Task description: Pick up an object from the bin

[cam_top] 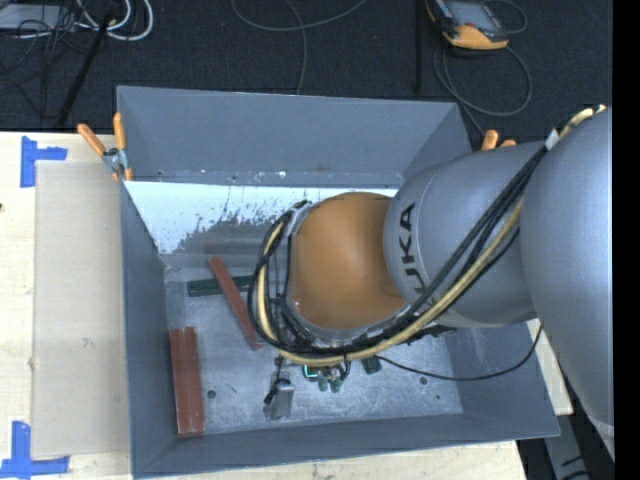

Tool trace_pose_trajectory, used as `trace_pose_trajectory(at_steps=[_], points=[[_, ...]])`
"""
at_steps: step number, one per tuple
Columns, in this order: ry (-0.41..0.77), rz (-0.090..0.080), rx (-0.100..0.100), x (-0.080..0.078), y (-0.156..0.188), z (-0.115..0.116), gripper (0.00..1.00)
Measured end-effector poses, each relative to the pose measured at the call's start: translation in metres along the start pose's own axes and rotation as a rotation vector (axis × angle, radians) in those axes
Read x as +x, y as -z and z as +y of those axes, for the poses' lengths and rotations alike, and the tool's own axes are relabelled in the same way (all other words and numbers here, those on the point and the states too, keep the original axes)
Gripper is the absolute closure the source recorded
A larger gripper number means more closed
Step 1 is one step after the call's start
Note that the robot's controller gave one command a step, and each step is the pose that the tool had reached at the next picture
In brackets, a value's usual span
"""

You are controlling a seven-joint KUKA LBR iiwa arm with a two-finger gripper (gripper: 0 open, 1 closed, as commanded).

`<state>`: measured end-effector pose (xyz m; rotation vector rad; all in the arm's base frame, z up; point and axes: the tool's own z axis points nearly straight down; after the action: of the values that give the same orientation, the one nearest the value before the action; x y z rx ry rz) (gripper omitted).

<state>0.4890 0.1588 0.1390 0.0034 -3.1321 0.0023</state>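
My gripper [279,397] pokes out from under the arm's orange cover, low over the bin floor near the front middle. Nothing shows in it. A flat reddish-brown block [185,380] lies lengthwise along the left wall, a hand's width left of the gripper. A thin reddish-brown stick [231,298] lies slanted on the floor up and to the left of the gripper, its lower end just left of the arm's cables. A dark green strip [207,288] lies crosswise under the stick's upper part.
The arm and its orange cover hide the middle and right of the bin floor. Bare floor shows between the block and the gripper and along the front wall.
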Motion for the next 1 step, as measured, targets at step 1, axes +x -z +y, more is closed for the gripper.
trace_pose_trajectory(at_steps=[1], points=[[0.112,-0.016,-0.002,-0.1117,-0.0695,-0.0112,0.0]])
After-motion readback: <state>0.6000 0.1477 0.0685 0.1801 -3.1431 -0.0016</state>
